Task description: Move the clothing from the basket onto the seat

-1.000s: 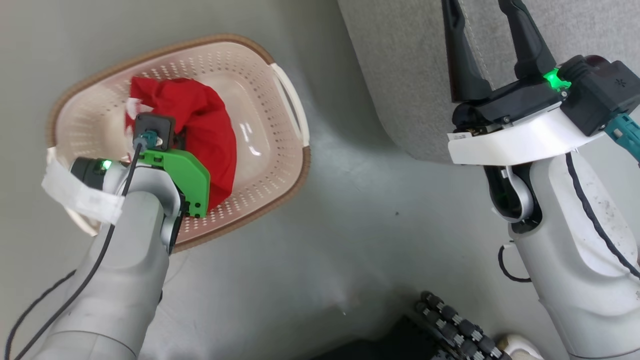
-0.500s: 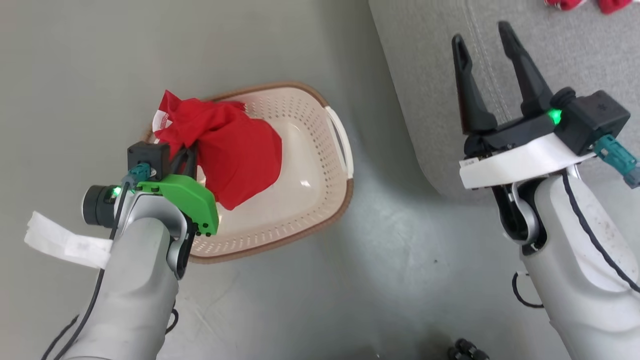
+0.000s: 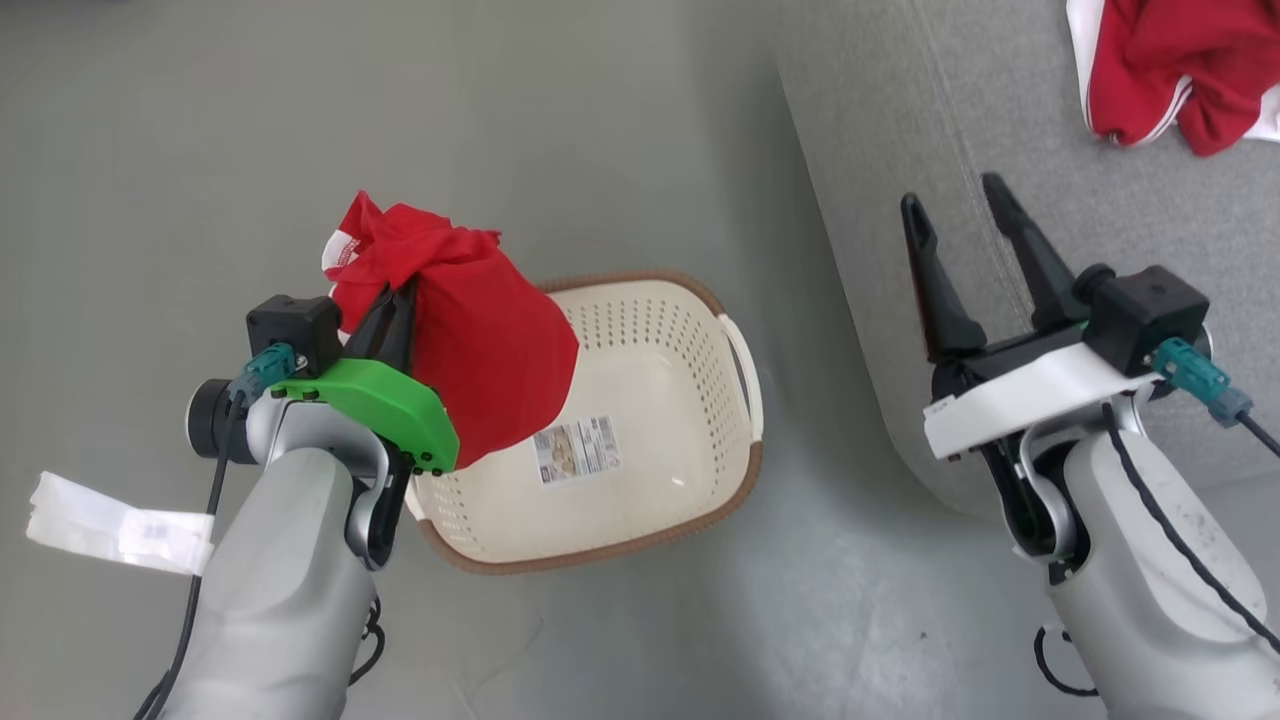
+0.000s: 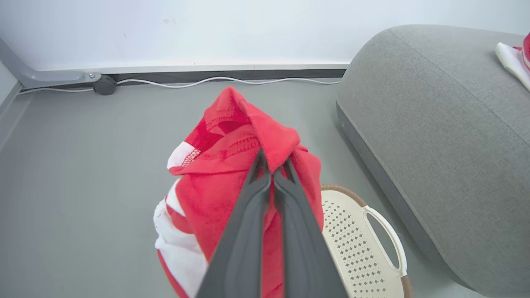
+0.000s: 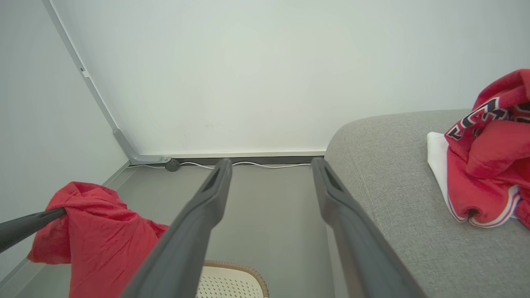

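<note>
Big grey seat (image 3: 1050, 180) takes the head view from 12 to 3 o'clock and is cut off by the top and right edges. Grey floor (image 3: 640, 120) everywhere else. Cream basket (image 3: 700, 500) sits on it at centre, at 9 o'clock of the seat and apart from it. Its 9 o'clock rim is hidden behind the left arm and the clothing (image 3: 480, 330). That clothing is a bunched red lump, held up over the basket's 10 o'clock rim and clamped in the left end effector (image 3: 395, 318), with the fingertips buried in folds. A second red garment (image 3: 1180, 70) lies on the seat at 1 o'clock, cropped by the frame. The right end effector (image 3: 950, 195) has its fingers apart and holds nothing.

Head view: barcode sticker (image 3: 577, 449) on the basket bottom. Left wrist view: white trim on the clothing. Right wrist view: black-and-white lettering on the second garment.
</note>
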Tool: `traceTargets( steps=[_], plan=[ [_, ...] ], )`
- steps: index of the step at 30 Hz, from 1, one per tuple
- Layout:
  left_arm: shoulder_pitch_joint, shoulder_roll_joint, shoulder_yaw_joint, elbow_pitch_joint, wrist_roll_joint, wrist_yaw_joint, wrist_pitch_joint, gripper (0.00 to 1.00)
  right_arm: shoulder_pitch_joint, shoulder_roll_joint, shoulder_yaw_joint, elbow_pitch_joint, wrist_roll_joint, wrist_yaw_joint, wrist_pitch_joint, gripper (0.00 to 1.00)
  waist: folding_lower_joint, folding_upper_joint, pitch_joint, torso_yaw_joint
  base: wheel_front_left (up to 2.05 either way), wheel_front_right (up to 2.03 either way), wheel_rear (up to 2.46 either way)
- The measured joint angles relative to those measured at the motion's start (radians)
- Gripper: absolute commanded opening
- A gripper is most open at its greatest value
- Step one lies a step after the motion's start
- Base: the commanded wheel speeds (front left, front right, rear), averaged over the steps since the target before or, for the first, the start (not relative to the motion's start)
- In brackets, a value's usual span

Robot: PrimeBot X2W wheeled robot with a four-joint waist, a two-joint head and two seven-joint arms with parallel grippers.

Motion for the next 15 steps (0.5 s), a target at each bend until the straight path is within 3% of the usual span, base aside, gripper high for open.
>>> traceTargets(
  steps=[15],
  plan=[
    [0.087,-0.001,0.007,-0.317,-0.007,-0.018,-0.003,0.0,0.102,-0.006,0.019,0.023,0.012,0.0,0.036,1.0,0.0,0.0,-0.191,0.049,0.0,0.0,0.0]
  ],
)
